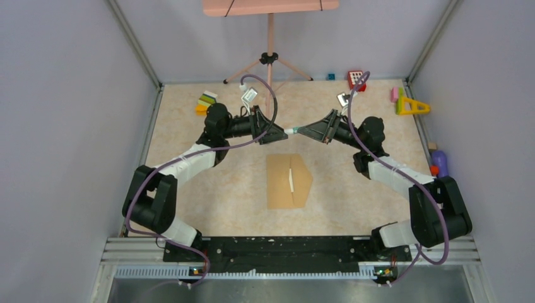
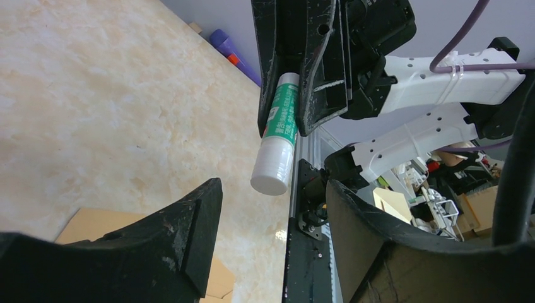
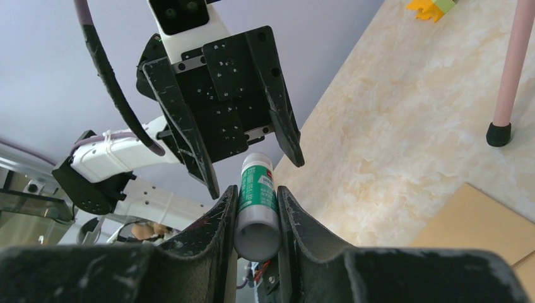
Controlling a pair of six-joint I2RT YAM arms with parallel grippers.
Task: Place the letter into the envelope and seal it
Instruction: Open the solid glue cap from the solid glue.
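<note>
My right gripper clamped on glue stick, rigid, slick; my left gripper agape around free end, best hold there; envelope below, floppy

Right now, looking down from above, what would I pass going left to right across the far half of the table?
Stacked coloured blocks → left gripper → glue stick → right gripper → red toy → yellow triangular toy.

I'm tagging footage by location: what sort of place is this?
Probably a robotics lab test cell: grey partition walls enclose a marble-patterned table, a tripod stands on it, toy blocks line its far edge.
</note>
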